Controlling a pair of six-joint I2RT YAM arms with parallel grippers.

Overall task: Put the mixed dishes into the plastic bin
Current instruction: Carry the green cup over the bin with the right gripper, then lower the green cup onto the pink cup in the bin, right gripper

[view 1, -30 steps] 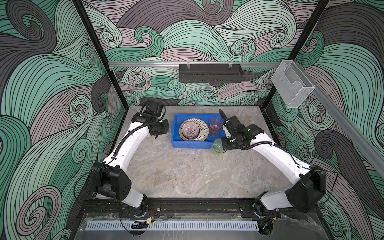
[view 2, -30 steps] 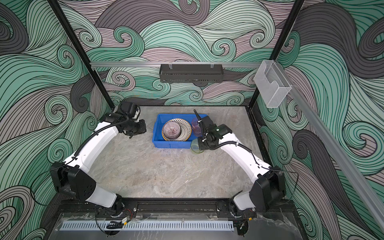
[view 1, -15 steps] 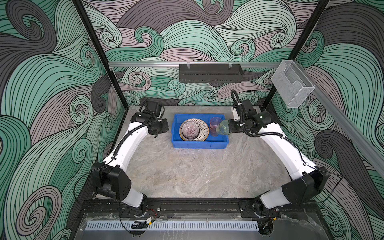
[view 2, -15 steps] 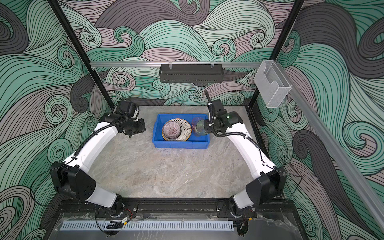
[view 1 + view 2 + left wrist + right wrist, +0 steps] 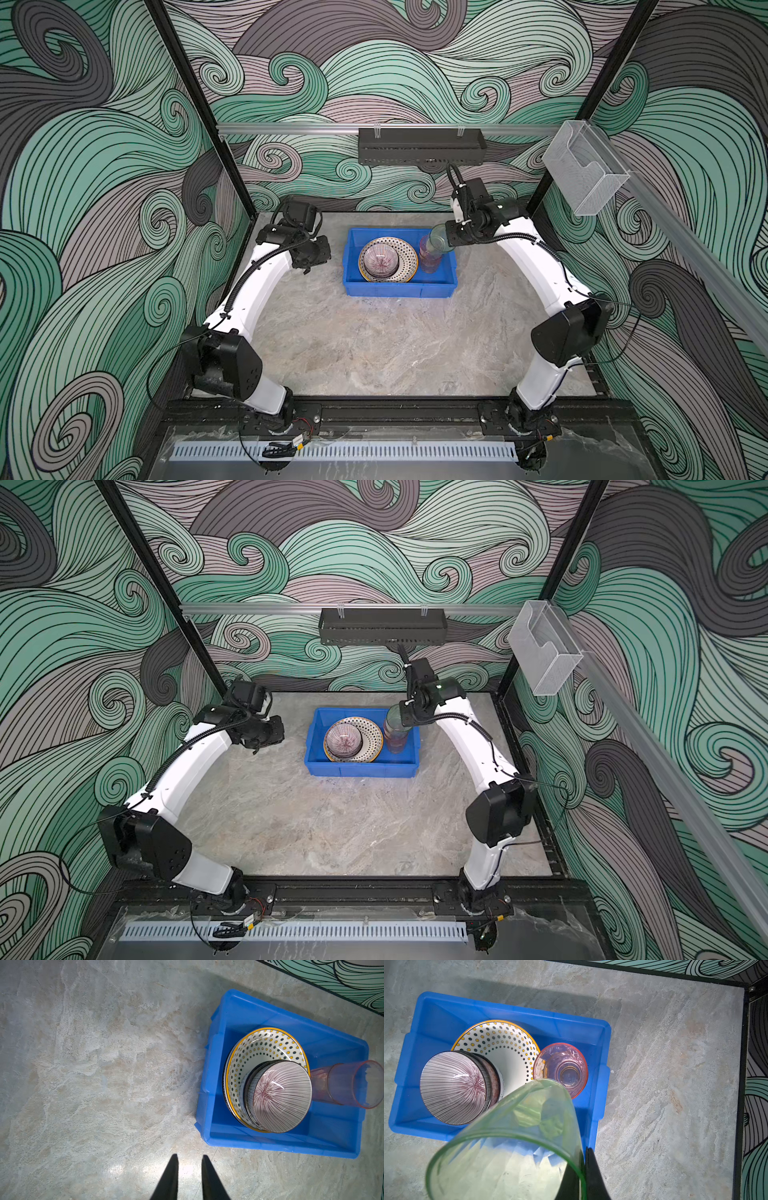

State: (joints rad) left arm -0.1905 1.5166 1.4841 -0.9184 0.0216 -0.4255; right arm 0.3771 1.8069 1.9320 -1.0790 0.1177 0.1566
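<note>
The blue bin [image 5: 399, 289] sits near the back edge of the bench [image 5: 374, 353], about in the middle. Inside it lies a dotted plate [image 5: 409, 255] with a yellow rim, and the edge of another plate peeks out from under it. A striped bowl [image 5: 379, 262] rests on the dotted plate, on the side near the bin's front wall. A pink cup [image 5: 430, 259] stands up straight at the right end of the bin, just beside the plate.

The right gripper [image 5: 582, 1157] pinches a green cup [image 5: 440, 241] by its rim, with one finger inside and one outside. The cup hangs tilted over the bin's right end, right above the pink cup. I cannot tell if the two cups touch.

The left gripper [image 5: 190, 1156] hangs over the bare bench just left of the bin. Its fingers have a small gap between them and hold nothing.
</note>
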